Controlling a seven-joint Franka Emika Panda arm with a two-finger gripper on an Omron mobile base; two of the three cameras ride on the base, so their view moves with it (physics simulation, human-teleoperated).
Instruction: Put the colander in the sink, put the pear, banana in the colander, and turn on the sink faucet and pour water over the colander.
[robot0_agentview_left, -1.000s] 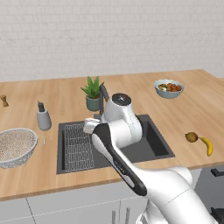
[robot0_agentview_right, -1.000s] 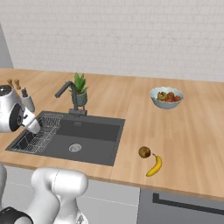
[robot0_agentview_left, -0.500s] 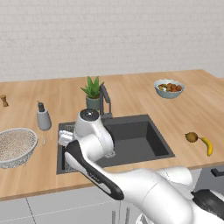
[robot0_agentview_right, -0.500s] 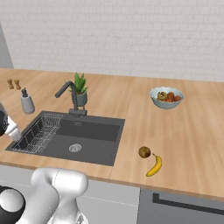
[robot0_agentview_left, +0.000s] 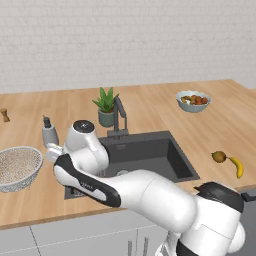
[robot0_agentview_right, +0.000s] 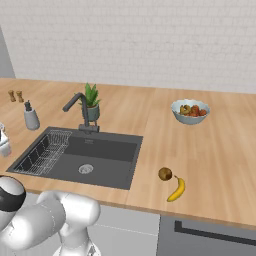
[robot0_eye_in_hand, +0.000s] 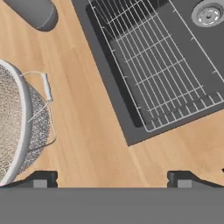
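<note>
The colander (robot0_agentview_left: 17, 167) is a wire-mesh bowl standing on the counter left of the sink (robot0_agentview_left: 150, 150). In the hand view its rim and small handle (robot0_eye_in_hand: 46, 87) are at the left, and the sink's ribbed rack (robot0_eye_in_hand: 162, 74) and drain (robot0_eye_in_hand: 209, 13) at the upper right. My gripper (robot0_eye_in_hand: 112, 180) hangs open and empty over the bare wood between them, one fingertip (robot0_eye_in_hand: 41, 179) close to the colander's side. The pear (robot0_agentview_right: 165, 173) and banana (robot0_agentview_right: 176, 189) lie together on the counter right of the sink. The faucet (robot0_agentview_right: 79, 107) stands behind the basin.
A grey soap dispenser (robot0_agentview_left: 48, 132) stands behind the colander, close to my hand. A potted plant (robot0_agentview_left: 106, 107) sits next to the faucet. A glazed fruit bowl (robot0_agentview_left: 192, 100) is at the back right. Small shakers (robot0_agentview_right: 15, 95) stand far left.
My arm has swung left, from above the sink to the counter beside the colander. The gripper has stayed open. Nothing on the counter has moved.
</note>
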